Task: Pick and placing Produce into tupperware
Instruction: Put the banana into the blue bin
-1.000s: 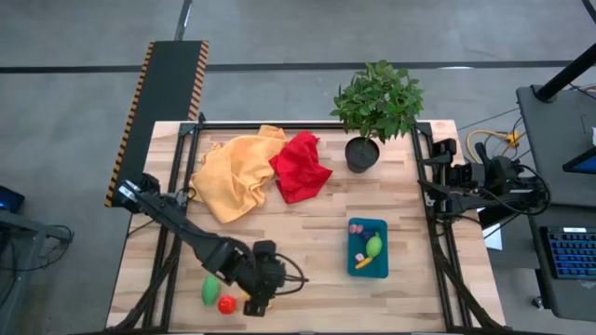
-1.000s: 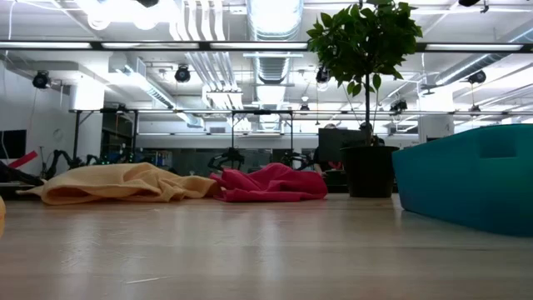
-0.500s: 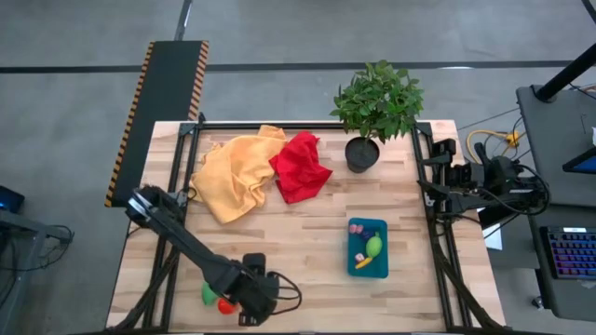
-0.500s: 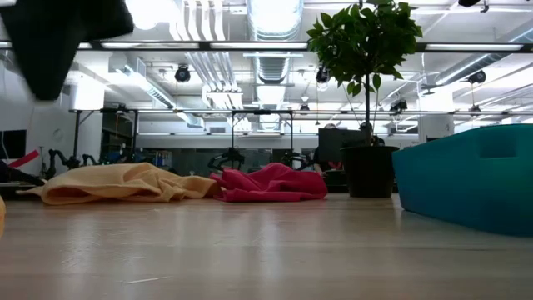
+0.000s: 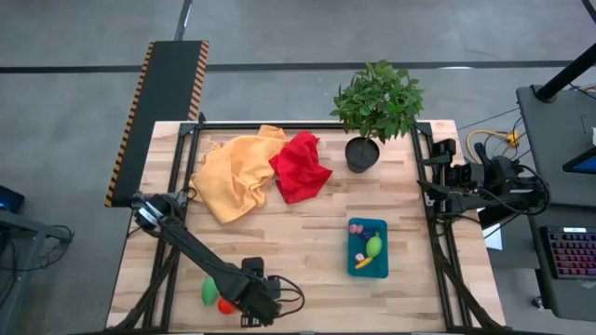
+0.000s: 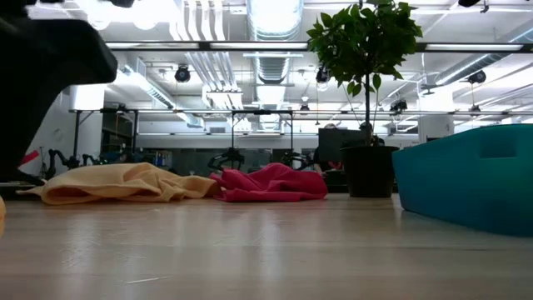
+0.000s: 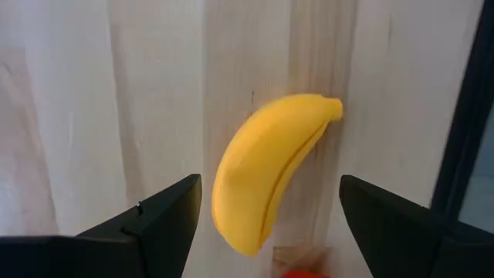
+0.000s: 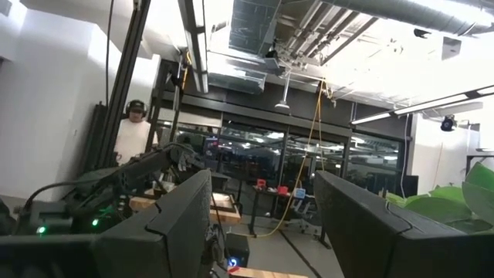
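A yellow banana point(image 7: 266, 170) lies on its side on the wooden table near the near edge at the left. My left gripper point(image 7: 270, 224) is open above it, one finger on either side, touching nothing; in the high view it point(image 5: 253, 302) hides the banana. A red tomato point(image 5: 225, 304) and a green piece point(image 5: 209, 290) lie just to its left. The teal tupperware point(image 5: 352, 267) stands right of centre and holds a green piece point(image 5: 373, 246), pink bits point(image 5: 356, 227) and small yellow bits. My right gripper point(image 8: 262, 232) is open, parked at the table's right edge point(image 5: 438, 183).
An orange-yellow cloth point(image 5: 233, 177) and a red cloth point(image 5: 300, 166) lie at the far left, and a potted plant point(image 5: 375, 107) stands at the far right. The table's dark frame point(image 7: 471, 116) runs close beside the banana. Bare wood lies between the banana and the tupperware.
My left gripper has moved toward the table's near edge and down over the banana, still open. In the low view it has come into the picture at the upper left. The produce has not moved.
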Tool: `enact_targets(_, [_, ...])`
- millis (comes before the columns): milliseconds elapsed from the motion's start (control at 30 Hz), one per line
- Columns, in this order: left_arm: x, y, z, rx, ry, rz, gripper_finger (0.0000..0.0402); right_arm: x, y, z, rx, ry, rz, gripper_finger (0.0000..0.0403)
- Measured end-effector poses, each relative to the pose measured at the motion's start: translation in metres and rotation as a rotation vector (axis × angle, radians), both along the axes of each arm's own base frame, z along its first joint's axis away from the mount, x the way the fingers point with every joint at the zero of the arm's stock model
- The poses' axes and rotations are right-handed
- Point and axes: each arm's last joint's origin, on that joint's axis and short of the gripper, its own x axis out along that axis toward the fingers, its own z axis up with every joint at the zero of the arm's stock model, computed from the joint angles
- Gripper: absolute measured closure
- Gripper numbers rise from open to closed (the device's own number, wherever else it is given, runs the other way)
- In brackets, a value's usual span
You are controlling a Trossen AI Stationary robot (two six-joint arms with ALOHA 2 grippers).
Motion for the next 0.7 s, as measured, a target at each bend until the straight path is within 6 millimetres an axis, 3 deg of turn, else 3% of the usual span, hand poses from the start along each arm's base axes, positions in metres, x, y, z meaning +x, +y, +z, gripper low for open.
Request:
enact_targets(400, [0.000,0.000,-0.036,0.076,0.083,0.000,0.0110,0.000,0.000,0.000,-0.002,-0.003,-0.001,0.0179])
enact_targets(700, [0.001,0.001,-0.039,0.079,0.084,-0.031,0.0115,0.000,0.000,0.000,-0.022,-0.006,-0.011,0.0179])
